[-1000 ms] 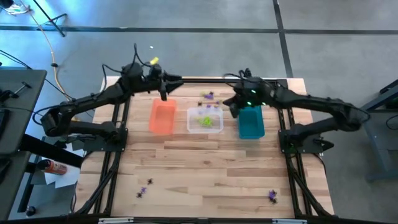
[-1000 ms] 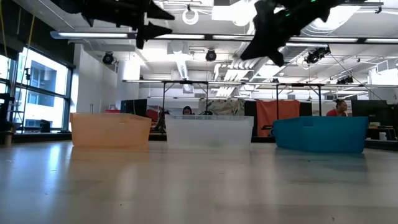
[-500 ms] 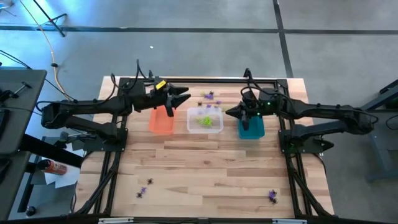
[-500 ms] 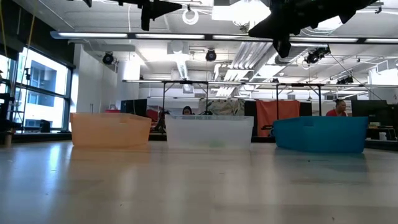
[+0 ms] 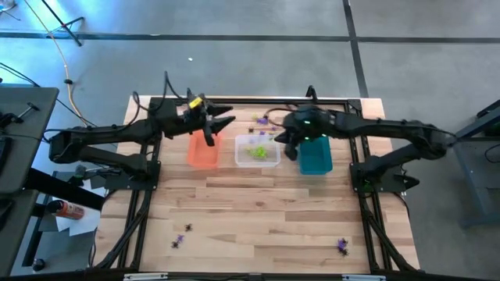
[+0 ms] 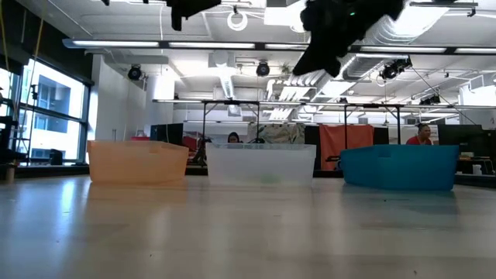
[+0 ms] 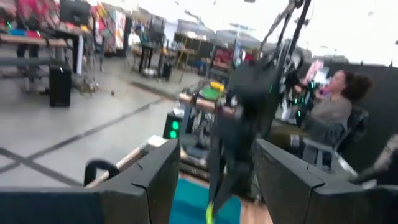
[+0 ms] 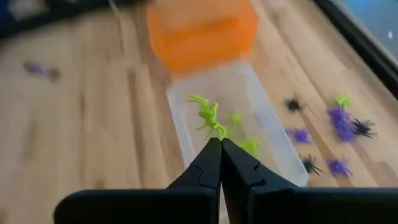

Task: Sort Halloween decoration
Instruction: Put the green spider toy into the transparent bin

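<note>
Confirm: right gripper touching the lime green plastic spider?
Touching. In the right wrist view the right gripper has its shut fingertips pinching the lime green plastic spider, which hangs above the clear plastic bin.

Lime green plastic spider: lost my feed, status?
Right tool shut on lime green plastic spider, above clear plastic bin. Left tool open, empty, over orange bin. Nothing in the way.

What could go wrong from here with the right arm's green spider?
1. The right end effector pinches the green spider only by a leg tip, so it may slip early.
2. It hangs near the clear bin's edge; released there, it could land on the table.
</note>
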### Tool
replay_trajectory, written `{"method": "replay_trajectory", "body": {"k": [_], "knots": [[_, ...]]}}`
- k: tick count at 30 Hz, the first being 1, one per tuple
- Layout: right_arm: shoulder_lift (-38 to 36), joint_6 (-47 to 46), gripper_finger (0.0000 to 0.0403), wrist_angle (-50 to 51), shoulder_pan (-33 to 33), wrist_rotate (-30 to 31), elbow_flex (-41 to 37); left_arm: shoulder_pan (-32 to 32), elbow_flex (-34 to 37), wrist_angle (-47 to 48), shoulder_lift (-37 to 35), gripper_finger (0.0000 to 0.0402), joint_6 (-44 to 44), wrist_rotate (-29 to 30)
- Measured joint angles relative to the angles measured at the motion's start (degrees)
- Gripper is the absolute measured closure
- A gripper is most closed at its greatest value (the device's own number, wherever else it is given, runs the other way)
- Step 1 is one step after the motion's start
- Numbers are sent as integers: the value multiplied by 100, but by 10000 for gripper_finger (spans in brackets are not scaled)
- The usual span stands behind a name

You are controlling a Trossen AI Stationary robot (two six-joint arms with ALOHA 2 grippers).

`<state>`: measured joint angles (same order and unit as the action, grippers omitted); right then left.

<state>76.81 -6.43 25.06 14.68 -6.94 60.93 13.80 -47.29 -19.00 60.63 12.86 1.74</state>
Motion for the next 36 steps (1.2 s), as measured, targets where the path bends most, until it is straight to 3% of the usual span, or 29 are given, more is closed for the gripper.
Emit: {"method": "replay_trajectory", "body": {"k": [7,14,27,30,36], "knots": [[1782,493,403,1379,199,346,1140,193,-2,-24,-521,213,-4,-1],[2967,497,403,1497,232,396,1610,336,-2,34,-672,213,-12,-2],[3242,326,398,1489,232,516,1636,387,-2,117,-669,213,-147,-2],[3242,197,367,1489,233,513,1636,387,-2,117,-669,213,-115,-2],[3038,191,257,1406,232,544,1636,384,-2,117,-669,213,-114,-4]]}}
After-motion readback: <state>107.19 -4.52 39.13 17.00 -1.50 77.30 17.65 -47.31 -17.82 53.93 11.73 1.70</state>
